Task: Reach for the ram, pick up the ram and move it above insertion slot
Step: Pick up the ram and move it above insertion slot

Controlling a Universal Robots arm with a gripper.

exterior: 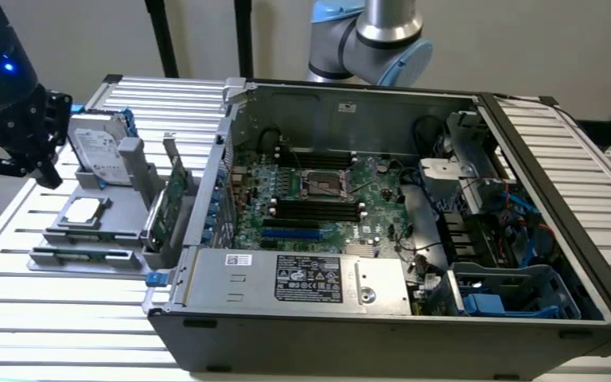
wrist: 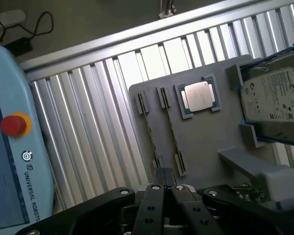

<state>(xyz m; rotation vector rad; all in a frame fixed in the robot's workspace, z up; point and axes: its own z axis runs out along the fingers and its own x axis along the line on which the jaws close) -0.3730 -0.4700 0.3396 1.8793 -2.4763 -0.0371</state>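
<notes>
Reaching toward the ram (wrist: 171,132), seated in the gray holder tray (wrist: 206,142) just ahead of and below the claw (wrist: 164,172); hovering closed and empty. Likely needing opening wide and aligning along the stick before gripping.

light: bright, even | glare: table slats (wrist: 154,58) | shadows: soft, deeper inside case (exterior: 391,111)

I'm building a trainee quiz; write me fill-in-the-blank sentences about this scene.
The ram rests in a gray ____.
The gripper holds ____.
The case stands ____, motherboard showing.
The red button has a ____ ring.
Missing: tray; nothing; open; yellow.
</notes>
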